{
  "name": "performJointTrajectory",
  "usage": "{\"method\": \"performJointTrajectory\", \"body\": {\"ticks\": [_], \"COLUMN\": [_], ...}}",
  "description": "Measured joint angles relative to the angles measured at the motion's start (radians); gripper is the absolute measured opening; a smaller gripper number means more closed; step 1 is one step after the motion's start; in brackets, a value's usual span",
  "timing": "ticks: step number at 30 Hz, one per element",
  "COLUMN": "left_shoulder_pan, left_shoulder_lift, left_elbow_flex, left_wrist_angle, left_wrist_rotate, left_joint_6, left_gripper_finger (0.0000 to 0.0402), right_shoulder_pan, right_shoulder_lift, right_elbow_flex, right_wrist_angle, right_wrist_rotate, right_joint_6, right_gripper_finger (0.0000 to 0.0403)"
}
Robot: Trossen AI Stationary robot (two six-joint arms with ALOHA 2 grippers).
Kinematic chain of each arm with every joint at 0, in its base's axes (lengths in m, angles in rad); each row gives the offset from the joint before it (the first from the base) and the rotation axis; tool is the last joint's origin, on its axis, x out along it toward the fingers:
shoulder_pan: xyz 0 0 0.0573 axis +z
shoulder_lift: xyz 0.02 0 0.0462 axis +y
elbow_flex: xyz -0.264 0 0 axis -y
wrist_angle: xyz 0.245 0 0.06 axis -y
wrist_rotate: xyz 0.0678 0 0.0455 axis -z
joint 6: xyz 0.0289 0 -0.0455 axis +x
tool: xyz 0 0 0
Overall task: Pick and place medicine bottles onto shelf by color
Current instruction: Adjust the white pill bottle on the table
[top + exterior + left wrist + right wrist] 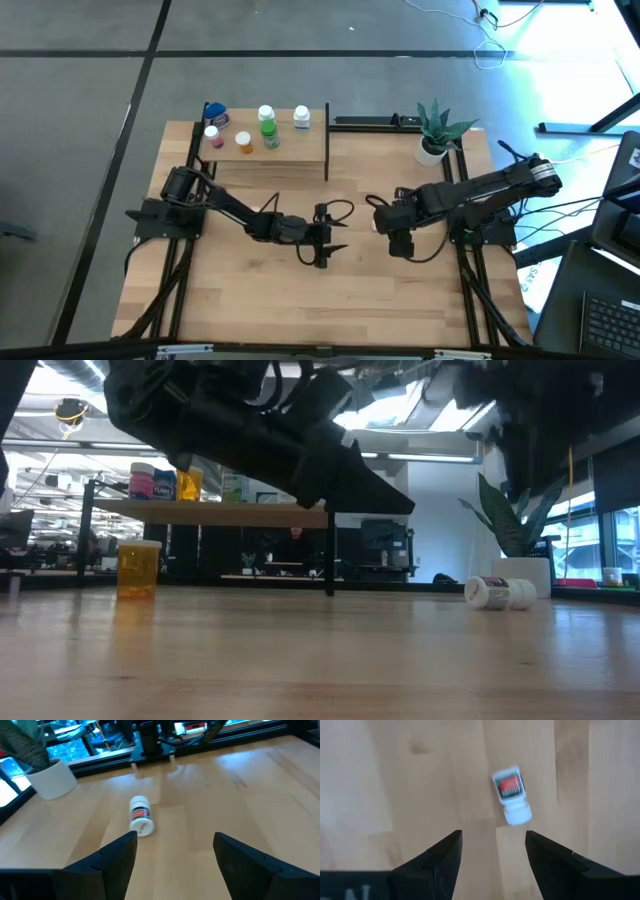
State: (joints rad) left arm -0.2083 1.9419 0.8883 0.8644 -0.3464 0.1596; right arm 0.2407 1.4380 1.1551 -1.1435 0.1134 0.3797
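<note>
The left claw (322,243) is hanging nearest the low camera, filling the upper middle of that frame as a dark wedge above the desk (300,300); in the overhead frame it is sitting at the centre, its two fingers (118,854) standing apart and grasping nothing. Just to the right of it in the overhead frame, the right claw (401,243) is hovering over the desk with its fingers (440,857) likewise spread and empty.

Directly beneath the right claw a white medicine bottle (511,794) with a red label is lying on its side on the bare wood, its white cap pointing toward the lower part of the right wrist frame. The same bottle is showing at the right of the low frame, and in the left wrist frame it is lying left of centre, beyond the spread fingers.

Farther back, at the left of the low frame, an orange bottle (138,568) is standing upright on the desk in front of the shelf (300,150). The shelf is occupying the upper middle of the overhead frame, and on it are standing a blue bottle (215,115), a pink bottle (211,136), an orange one (244,142), two green bottles (268,128) close together and a white one (302,118). A potted plant (436,130) is standing at the upper right of the desk.
</note>
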Motion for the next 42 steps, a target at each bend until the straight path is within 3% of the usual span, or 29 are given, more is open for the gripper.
{"method": "performJointTrajectory", "body": {"ticks": [5,11,20,42], "left_shoulder_pan": [-0.031,-0.051,-0.056,-0.046], "left_shoulder_lift": [0.0,0.0,0.0,-0.001], "left_elbow_flex": [0.0,0.0,0.0,0.0], "left_wrist_angle": [-0.001,0.0,0.0,-0.002], "left_wrist_rotate": [0.001,-0.003,-0.004,-0.005], "left_joint_6": [0.0,0.0,0.0,0.005], "left_gripper_finger": [0.0257,0.0257,0.0257,0.0257], "right_shoulder_pan": [-0.051,-0.105,-0.154,-0.167], "right_shoulder_lift": [0.0,0.0,0.0,0.0], "right_elbow_flex": [-0.15,-0.262,-0.387,-0.41], "right_wrist_angle": [0.071,0.08,0.265,0.382], "right_wrist_rotate": [0.002,0.134,0.102,0.103], "right_joint_6": [0.087,0.18,0.085,0.031], "right_gripper_finger": [0.022,0.022,0.022,0.022]}}
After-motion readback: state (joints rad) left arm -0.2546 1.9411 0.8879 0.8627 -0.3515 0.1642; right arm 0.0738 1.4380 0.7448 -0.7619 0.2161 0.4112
